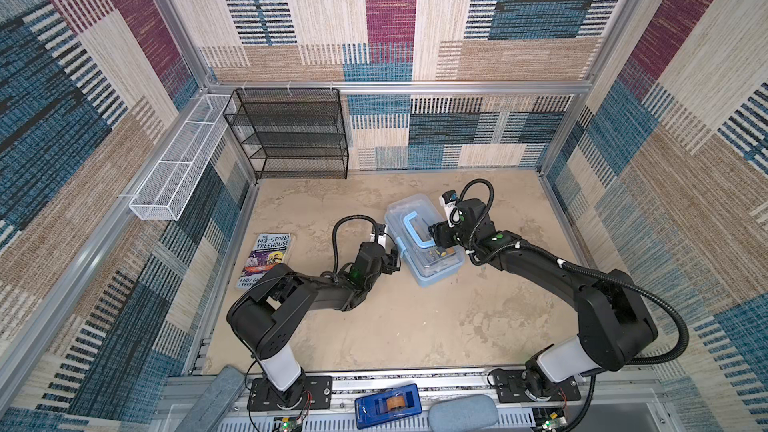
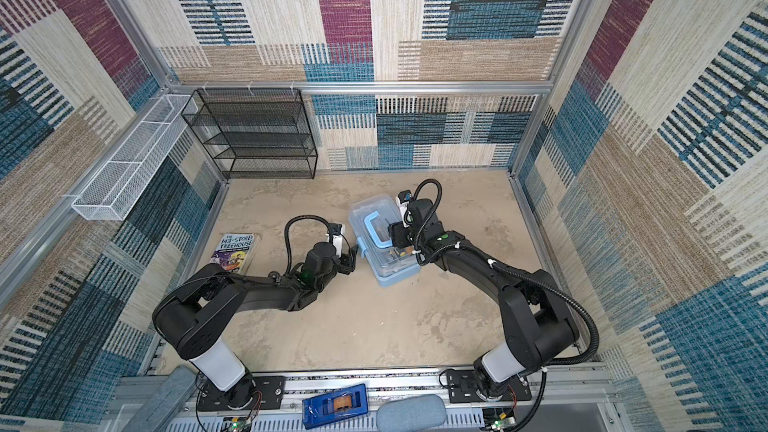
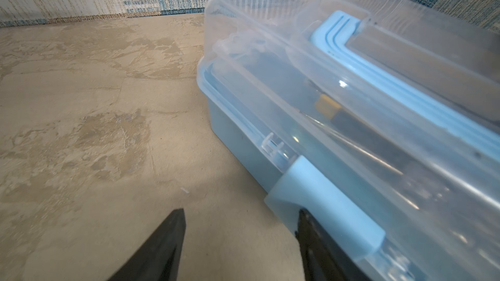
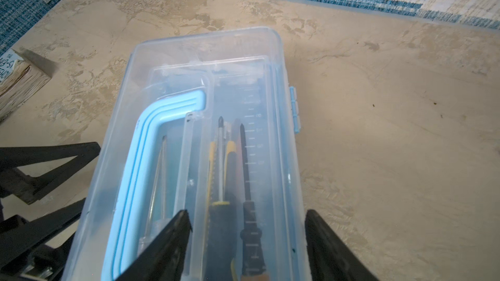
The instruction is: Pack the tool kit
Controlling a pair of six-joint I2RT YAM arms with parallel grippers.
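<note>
The tool kit, a pale blue case with its clear lid down, lies slantwise mid-table. A blue U-shaped handle lies flat on the lid. Through the lid I see a black screwdriver and a yellow-edged utility knife. My left gripper is open at the case's left side, with one finger beside the blue latch. My right gripper hovers open over the lid, with nothing between its fingers. The left gripper also shows in the right wrist view.
A paperback book lies left of the left arm. A black mesh shelf and a white mesh basket stand at the back left. A dark blue tape dispenser and a grey pad sit on the front rail.
</note>
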